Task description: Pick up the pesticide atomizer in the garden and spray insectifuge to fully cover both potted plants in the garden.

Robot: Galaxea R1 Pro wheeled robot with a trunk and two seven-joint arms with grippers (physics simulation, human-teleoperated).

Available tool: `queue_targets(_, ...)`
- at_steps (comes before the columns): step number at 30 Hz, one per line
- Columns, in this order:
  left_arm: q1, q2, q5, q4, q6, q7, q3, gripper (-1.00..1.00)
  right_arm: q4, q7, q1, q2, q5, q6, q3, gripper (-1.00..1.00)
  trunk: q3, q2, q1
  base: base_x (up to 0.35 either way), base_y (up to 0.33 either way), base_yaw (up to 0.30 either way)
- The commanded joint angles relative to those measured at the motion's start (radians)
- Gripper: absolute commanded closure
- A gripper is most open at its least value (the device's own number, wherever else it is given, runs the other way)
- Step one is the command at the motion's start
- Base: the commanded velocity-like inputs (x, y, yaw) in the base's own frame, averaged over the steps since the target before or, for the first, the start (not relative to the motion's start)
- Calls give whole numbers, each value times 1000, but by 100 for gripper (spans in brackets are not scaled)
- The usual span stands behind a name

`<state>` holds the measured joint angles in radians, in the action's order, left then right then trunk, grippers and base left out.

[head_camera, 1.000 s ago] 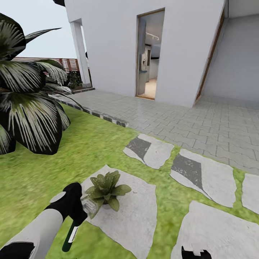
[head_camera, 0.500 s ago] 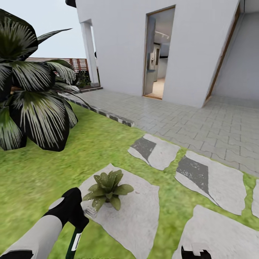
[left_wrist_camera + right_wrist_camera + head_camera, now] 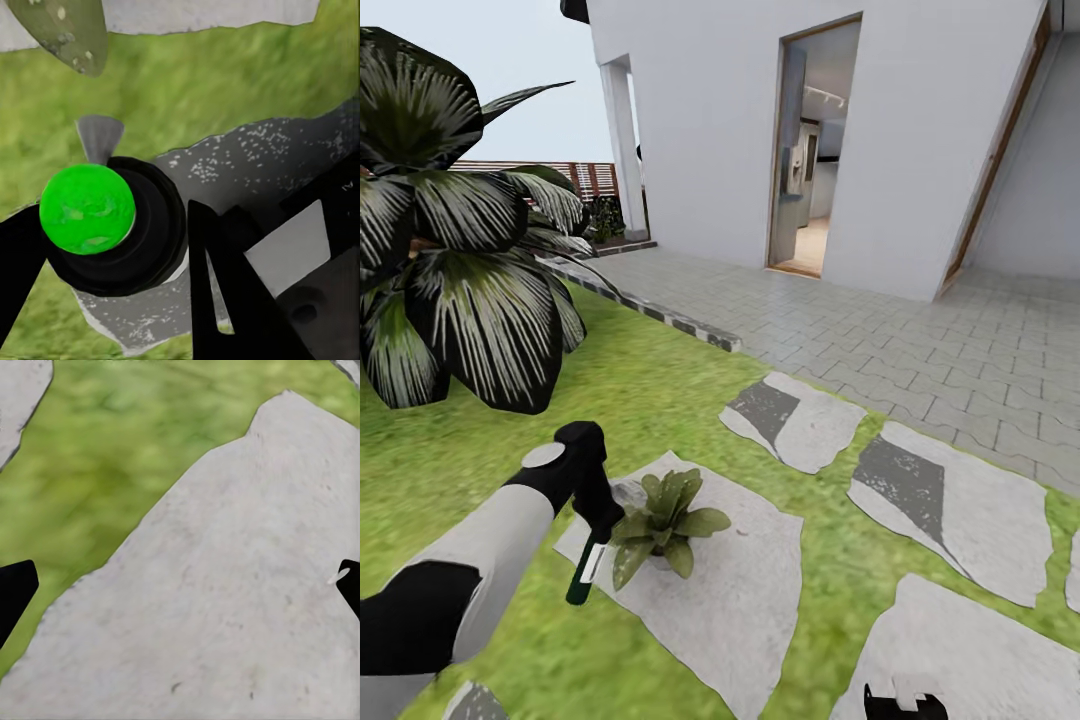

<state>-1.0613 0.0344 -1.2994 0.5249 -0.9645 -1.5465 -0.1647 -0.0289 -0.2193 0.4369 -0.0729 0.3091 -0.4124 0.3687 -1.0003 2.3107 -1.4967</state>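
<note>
My left gripper [image 3: 598, 512] is shut on the pesticide atomizer [image 3: 586, 568], a slim dark green bottle with a white strip that hangs down and tilts. Its pale grey trigger head [image 3: 628, 492] points at a potted plant [image 3: 665, 518], a low green rosette on a grey stepping stone [image 3: 745, 590], and nearly touches the leaves. In the left wrist view the bottle [image 3: 142, 232] with its bright green end sits between the black fingers [image 3: 225, 300]. My right gripper [image 3: 180, 589] is open above a stone slab [image 3: 247, 607]; its tip shows at the head view's lower edge [image 3: 900, 704].
The garden's grass lawn [image 3: 660, 400] carries several grey stepping stones [image 3: 950, 505]. A big striped-leaf palm plant [image 3: 460, 270] stands at the left. Beyond lie a paved patio [image 3: 920, 340], the white house with an open doorway [image 3: 810, 160] and a slatted fence [image 3: 585, 178].
My left arm has risen and brought the atomizer up beside the plant, its head now at the leaves. The camera has turned a little, shifting the scene rightward. The right gripper stays low.
</note>
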Motion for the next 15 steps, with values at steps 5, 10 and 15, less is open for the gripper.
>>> queue_targets(5, 5, 17, -40, 0, -3, -24, -11, 100, 0, -3, 0, -1, 8, -1, 9, -100, -1, 0, 0, 0, 0, 0)
queue_targets(10, 9, 14, -41, -2, -7, -24, -11, 100, 0, -5, 0, 2, 11, 0, 9, -100, -1, 0, 0, 0, 0, 186)
queue_targets(15, 10, 9, -40, -2, -10, -24, -9, 100, 0, -5, 0, 1, 12, 0, 9, -100, -1, 0, 0, 34, 0, 237)
